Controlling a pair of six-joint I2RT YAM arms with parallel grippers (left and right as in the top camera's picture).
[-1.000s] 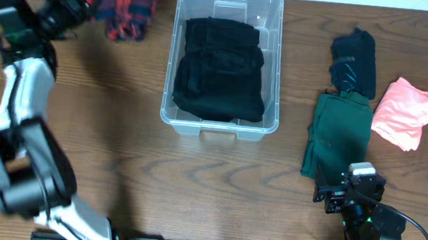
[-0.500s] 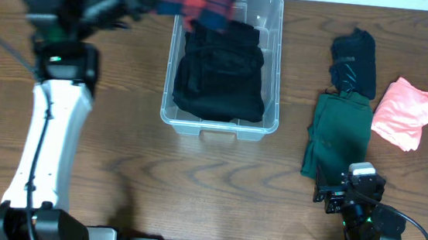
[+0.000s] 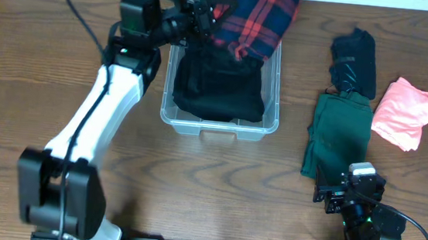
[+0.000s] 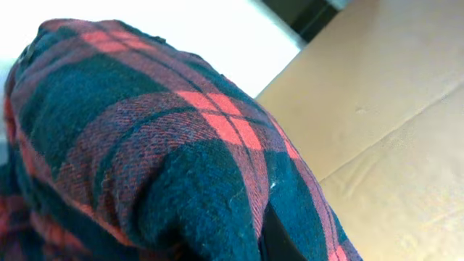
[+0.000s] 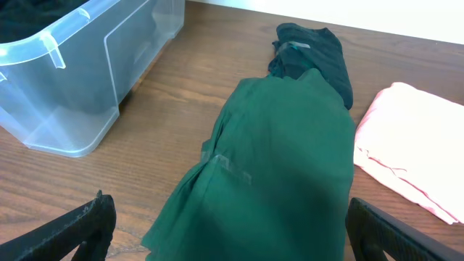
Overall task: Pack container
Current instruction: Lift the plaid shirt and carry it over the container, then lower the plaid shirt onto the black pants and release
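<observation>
Clothes lie on a brown desk (image 3: 117, 166) in the view from above. The container (image 3: 218, 126) is a clear box. It sits near the middle of the desk, toward the back. Black clothes (image 3: 221, 86) lie folded inside it. The left arm reaches over from the left side. The left claw (image 3: 202, 19) is shut tight on a red and blue checked cloth (image 3: 258, 15). That cloth hangs over the back end of the container, above the black clothes. To the right of the container lies a green cloth (image 3: 338, 135). A dark cloth (image 3: 355, 58) touches its far end, and a pink cloth (image 3: 405, 113) lies just beside them. The right claw (image 3: 332, 192) sits low at the front right, at the near end of the green cloth.

From the left wrist, the checked cloth (image 4: 145, 145) fills about half the view. It covers the claw, so the fingers are hard to make out here.

From the right wrist, the right claw (image 5: 232, 233) has its fingers (image 5: 80, 225) wide apart, one at each bottom corner. The green cloth (image 5: 275, 167) lies on the desk (image 5: 188, 65) between them and stretches away. I cannot tell if the fingers touch it. The dark cloth (image 5: 312, 51) is at its far end, and the pink cloth (image 5: 413, 159) is to the right. A corner of the container (image 5: 87, 80) shows on the left.
</observation>
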